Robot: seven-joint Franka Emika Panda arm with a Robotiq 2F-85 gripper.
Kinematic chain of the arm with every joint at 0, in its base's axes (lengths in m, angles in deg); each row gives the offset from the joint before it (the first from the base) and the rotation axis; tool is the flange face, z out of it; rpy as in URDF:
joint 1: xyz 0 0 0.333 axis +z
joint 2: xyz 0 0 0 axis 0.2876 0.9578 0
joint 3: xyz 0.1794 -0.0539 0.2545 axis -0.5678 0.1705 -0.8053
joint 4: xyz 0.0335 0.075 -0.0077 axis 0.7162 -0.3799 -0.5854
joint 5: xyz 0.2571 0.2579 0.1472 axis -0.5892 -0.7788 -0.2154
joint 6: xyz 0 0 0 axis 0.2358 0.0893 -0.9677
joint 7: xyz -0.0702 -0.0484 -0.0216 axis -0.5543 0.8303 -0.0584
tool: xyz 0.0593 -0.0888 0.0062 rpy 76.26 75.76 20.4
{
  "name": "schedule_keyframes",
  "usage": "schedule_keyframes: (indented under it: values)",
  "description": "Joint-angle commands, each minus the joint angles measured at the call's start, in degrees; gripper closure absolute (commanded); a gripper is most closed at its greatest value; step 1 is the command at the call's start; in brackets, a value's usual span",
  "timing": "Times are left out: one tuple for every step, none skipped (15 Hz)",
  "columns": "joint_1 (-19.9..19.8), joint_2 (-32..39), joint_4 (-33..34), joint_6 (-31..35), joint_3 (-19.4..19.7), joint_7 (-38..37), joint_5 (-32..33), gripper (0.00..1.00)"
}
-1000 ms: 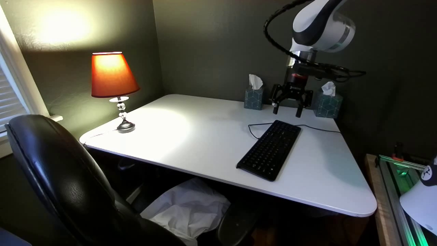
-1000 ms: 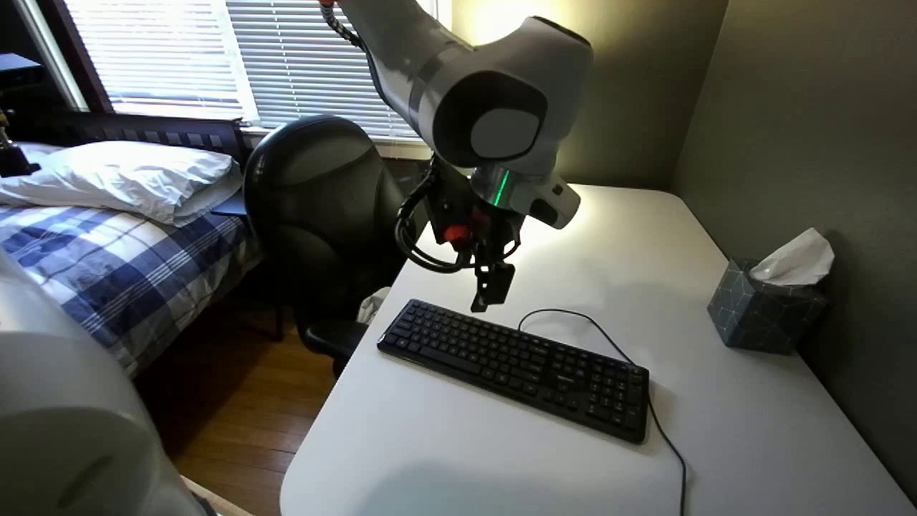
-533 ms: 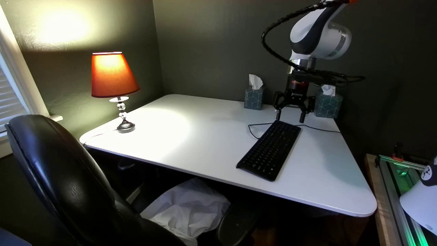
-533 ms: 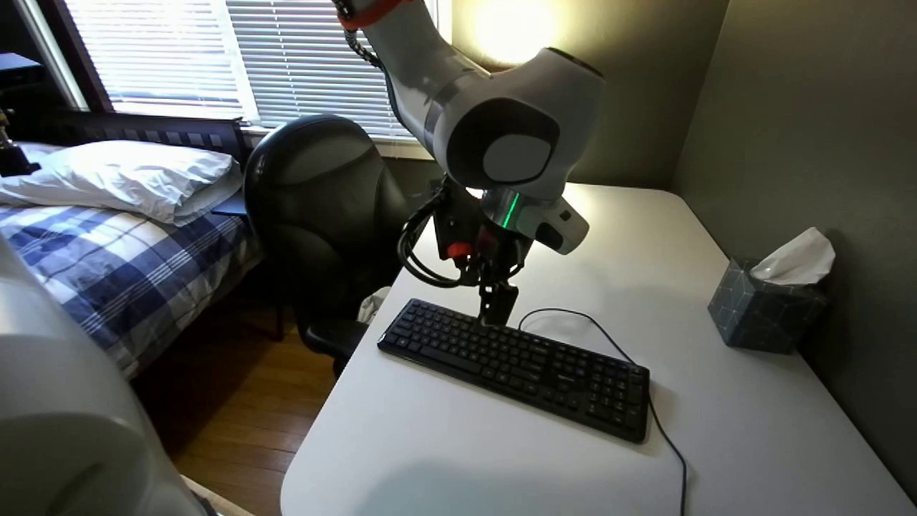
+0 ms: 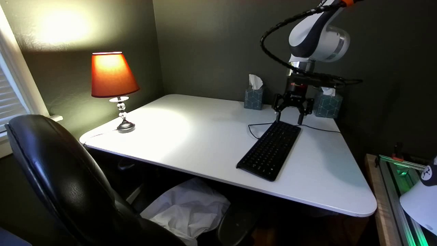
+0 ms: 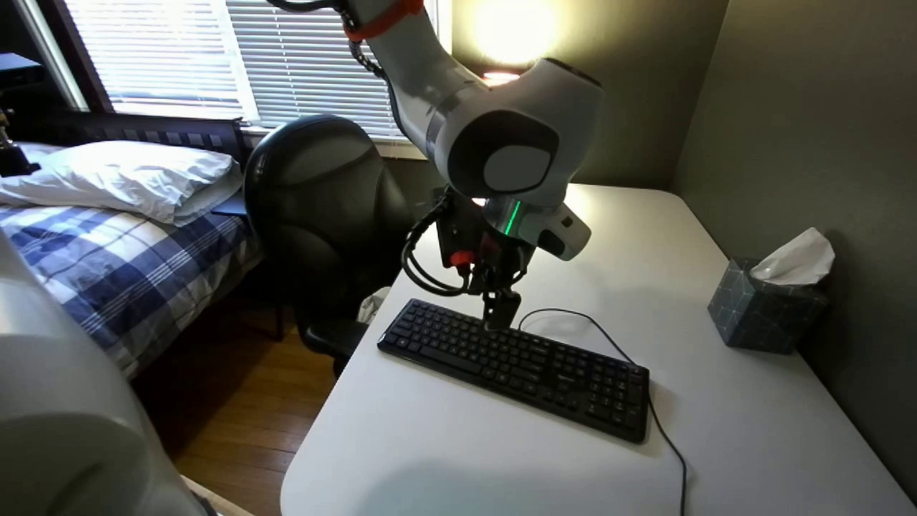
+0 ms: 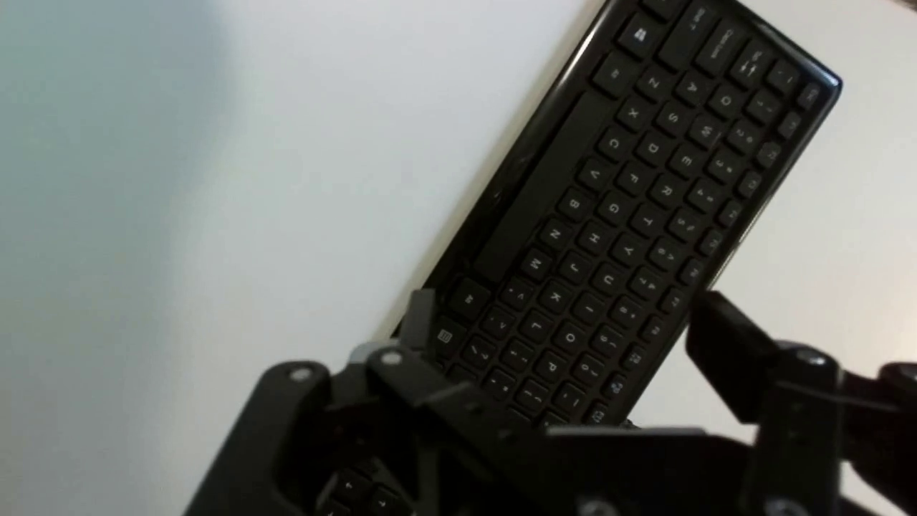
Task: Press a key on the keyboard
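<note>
One Robotiq gripper (image 5: 289,119) hangs with two fingers (image 7: 727,355) wide apart over one computer keyboard (image 6: 516,369); they do not touch it. The keyboard lies flat on one white desk (image 5: 211,136), with two tissue boxes (image 5: 253,99) and one lit table lamp (image 5: 113,77); one office chair (image 6: 322,204) and one bed (image 6: 122,261) stand nearby.

In an exterior view: white desk (image 5: 205,136); lit lamp (image 5: 116,87), red-orange in its upper part, left; patterned tissue box (image 5: 253,98), far edge; matching box (image 5: 329,105) to its right; black chair (image 5: 63,174), near left; in an exterior view: plaid-covered bed (image 6: 136,269), left, bearing a white pillow (image 6: 132,178); window blinds (image 6: 168,61), far left.
</note>
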Motion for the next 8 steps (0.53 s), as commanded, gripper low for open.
schedule_keyframes:
  values:
    - [0.16,2.78,-0.23,3.66,0.13,-1.03,-1.21,0.42]
    - [0.12,3.57,-0.12,4.14,0.20,-1.09,-1.37,0.51]
    - [0.09,4.23,-0.01,4.37,0.26,-1.38,-1.36,0.58]
    - [0.06,4.94,0.15,4.58,0.32,-1.44,-1.56,0.65]
    - [0.02,5.66,0.35,4.66,0.38,-1.53,-1.76,0.74]
    - [0.00,6.27,0.53,4.68,0.44,-1.70,-1.88,0.81]
    - [-0.07,6.95,0.86,4.65,0.55,-1.72,-2.10,0.89]
    - [-0.14,7.65,1.18,4.52,0.65,-1.74,-2.25,0.96]
